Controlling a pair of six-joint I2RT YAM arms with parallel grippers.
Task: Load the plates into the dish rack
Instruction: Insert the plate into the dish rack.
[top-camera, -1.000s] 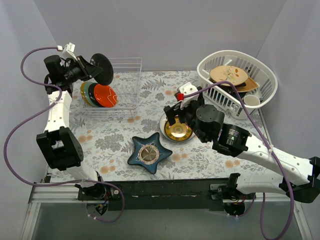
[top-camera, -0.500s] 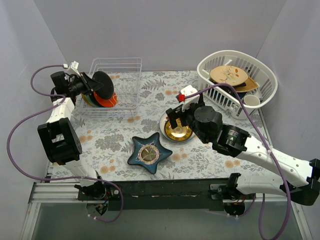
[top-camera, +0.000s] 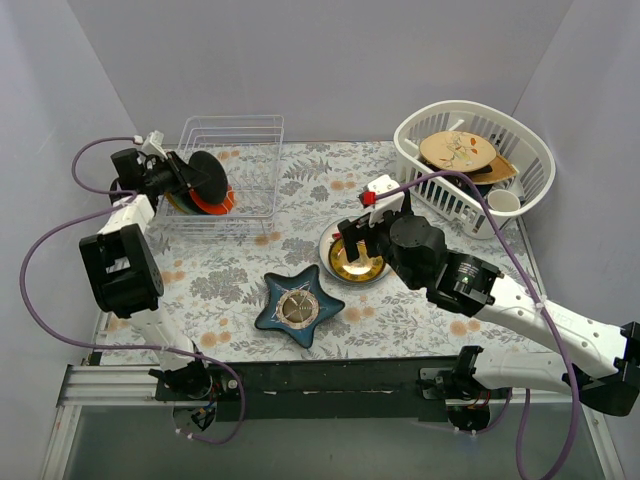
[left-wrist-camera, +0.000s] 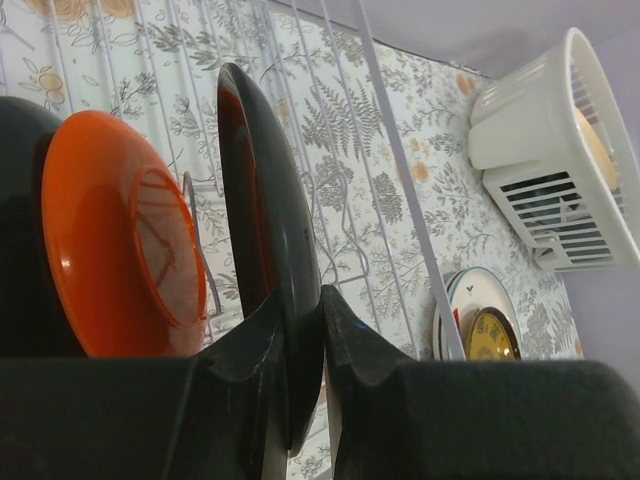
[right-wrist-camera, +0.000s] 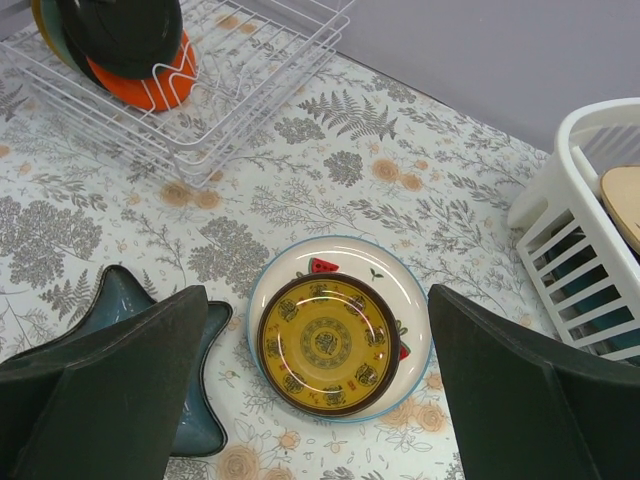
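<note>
Table (top-camera: 240, 280): I see a floral cloth covering it, with everything below standing on it.
White basket (top-camera: 530, 150): far right corner, with dishes piled inside.
Dish rack (top-camera: 255, 160): far left, clear wire, with plates standing on edge at its left end.
Star dish (top-camera: 298, 306): dark blue, near the middle, just left of the stacked plates.
White plate (right-wrist-camera: 410, 300): flat on the cloth, between rack and basket.
Yellow plate (right-wrist-camera: 328, 343): brown-patterned, lying on the white plate.
Dark plate (left-wrist-camera: 265, 200): upright over the rack wires, just beside the orange one; I cannot tell whether it touches the rack floor.
Orange plate (left-wrist-camera: 110, 230): upright in the rack, with a darker plate behind it.
Left gripper (left-wrist-camera: 303, 330): my fingers are pinched on the dark plate's rim.
Right gripper (right-wrist-camera: 315, 295): jaws spread wide, holding nothing, above the yellow plate.
</note>
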